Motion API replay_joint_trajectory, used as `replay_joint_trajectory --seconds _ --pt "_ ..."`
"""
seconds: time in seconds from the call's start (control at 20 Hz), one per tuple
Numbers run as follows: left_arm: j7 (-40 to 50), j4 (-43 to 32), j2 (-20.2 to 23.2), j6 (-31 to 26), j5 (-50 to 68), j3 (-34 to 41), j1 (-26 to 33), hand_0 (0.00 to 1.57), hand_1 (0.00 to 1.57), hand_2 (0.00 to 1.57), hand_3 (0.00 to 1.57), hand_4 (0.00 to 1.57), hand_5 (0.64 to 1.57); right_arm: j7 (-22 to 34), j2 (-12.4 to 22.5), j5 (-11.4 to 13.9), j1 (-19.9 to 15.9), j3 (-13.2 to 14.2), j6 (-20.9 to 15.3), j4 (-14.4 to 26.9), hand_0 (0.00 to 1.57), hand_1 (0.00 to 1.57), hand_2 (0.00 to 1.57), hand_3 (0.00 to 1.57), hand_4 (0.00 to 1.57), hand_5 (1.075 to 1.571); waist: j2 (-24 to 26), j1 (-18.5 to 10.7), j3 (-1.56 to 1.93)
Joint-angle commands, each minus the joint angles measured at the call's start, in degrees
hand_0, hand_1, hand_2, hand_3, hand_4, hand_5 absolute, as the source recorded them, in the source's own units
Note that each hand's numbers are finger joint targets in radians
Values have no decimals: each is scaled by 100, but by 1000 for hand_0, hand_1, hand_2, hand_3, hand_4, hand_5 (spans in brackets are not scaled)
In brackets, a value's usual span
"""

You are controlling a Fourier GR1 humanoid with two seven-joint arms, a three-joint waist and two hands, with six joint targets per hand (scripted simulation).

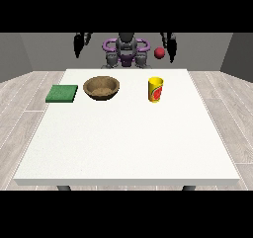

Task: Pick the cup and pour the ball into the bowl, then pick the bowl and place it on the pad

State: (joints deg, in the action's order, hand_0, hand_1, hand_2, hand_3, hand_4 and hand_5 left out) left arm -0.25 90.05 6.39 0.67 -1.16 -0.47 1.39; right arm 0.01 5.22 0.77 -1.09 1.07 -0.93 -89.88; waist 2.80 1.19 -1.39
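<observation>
Front view. You see the yellow cup (155,89), marked with a red patch on its side, standing upright on the white table (123,148), right of centre and toward the table's far edge. The red ball (159,53) is not in the cup: it shows above and behind it, off the table surface, just beside the hand at the view's right (171,45). Whether that hand touches the ball you cannot tell.

To the cup's left, well apart from it, the brown bowl (101,88) sits upright on the table, and nothing shows inside it. Left again, near the bowl but not touching it, the green pad (62,93) lies flat by the table's left edge. Cup, bowl and pad form a rough row across the far part of the table.

Both hands hang raised beyond the far edge, on either side of the robot's torso (126,52). The hand at the view's left (79,43) holds nothing. How the fingers of either hand lie you cannot tell.
</observation>
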Motion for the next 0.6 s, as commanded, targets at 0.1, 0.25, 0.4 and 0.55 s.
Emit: replay_joint_trajectory --seconds 0.1,0.25,0.4,0.55 --pt "348 472 170 -67 51 26 -116 0 0 0 0 0 1535 386 238 -12 -92 60 57 -430 0 0 0 305 1058 1571 1145 26 97" --pt "606 658 217 -92 109 32 -195 0 0 0 0 0 1535 677 355 -34 -144 78 107 -574 0 0 0 305 1058 1571 1558 43 106" --pt "1256 1074 -443 -106 1170 97 -568 0 0 0 0 0 1529 1487 -496 -421 -784 -806 -430 -1121 0 0 0 0 919 1570 2468 -260 115" --pt "2151 1533 -484 6 1705 242 -650 0 0 0 0 0 1541 2130 -509 -292 -601 -1561 -1273 -1164 0 0 0 0 783 1571 2669 -501 130"
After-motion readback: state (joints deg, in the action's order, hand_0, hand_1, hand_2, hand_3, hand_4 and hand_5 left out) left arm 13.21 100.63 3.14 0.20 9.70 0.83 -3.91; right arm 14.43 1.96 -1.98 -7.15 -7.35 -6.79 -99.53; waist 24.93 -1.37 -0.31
